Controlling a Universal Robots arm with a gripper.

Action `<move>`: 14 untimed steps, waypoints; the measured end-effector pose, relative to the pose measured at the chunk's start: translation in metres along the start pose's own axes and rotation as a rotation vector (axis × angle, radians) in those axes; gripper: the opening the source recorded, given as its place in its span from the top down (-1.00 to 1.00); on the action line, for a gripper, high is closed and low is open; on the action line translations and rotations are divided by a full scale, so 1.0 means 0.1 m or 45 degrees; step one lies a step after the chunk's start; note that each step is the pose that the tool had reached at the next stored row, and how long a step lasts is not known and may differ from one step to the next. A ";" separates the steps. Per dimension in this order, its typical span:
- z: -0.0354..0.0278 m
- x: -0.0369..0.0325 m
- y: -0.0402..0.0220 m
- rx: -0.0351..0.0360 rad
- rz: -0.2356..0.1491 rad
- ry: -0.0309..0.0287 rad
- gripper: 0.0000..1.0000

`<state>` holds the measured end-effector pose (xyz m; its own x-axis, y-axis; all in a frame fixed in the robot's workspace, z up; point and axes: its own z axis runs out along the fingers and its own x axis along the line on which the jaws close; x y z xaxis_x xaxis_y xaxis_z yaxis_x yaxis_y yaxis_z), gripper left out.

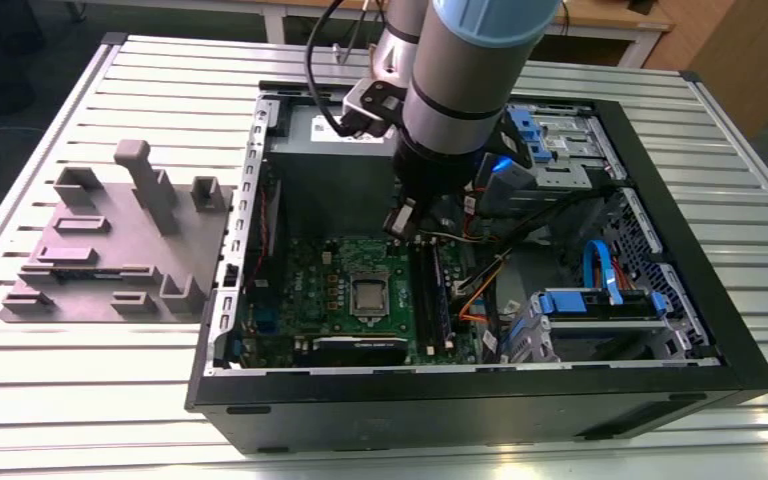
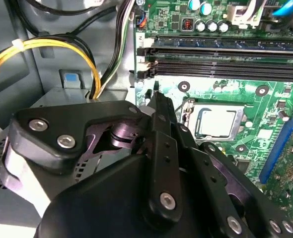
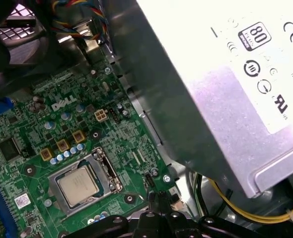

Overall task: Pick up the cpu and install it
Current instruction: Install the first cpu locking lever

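The cpu (image 1: 368,293) is a small silvery square lying flat in its socket in the middle of the green motherboard (image 1: 311,290), inside the open computer case. In both wrist views the cpu (image 2: 216,123) (image 3: 78,186) sits within the socket frame. My gripper (image 1: 406,226) hangs above the board, a short way from the socket toward the power supply. The black fingertips (image 2: 159,99) (image 3: 159,199) are pressed together with nothing between them, so the gripper (image 2: 159,96) (image 3: 159,197) is shut and apart from the chip.
The grey power supply (image 3: 226,99) fills the case's far corner. Memory slots (image 2: 226,52) run beside the socket. Yellow cables (image 2: 62,47) loop near the gripper. Blue drive cages (image 1: 598,300) sit at the exterior view's right. A grey parts fixture (image 1: 117,245) stands at its left.
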<state>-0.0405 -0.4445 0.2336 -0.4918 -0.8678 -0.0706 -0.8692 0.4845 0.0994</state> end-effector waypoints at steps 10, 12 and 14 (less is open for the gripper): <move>-0.007 0.084 0.000 -0.0014 -0.024 0.0023 0.79; -0.009 0.093 0.007 -0.0018 -0.038 0.0035 0.79; -0.009 0.101 0.004 -0.0022 -0.044 0.0039 0.79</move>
<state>-0.0458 -0.4531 0.2339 -0.4611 -0.8845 -0.0710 -0.8857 0.4537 0.0986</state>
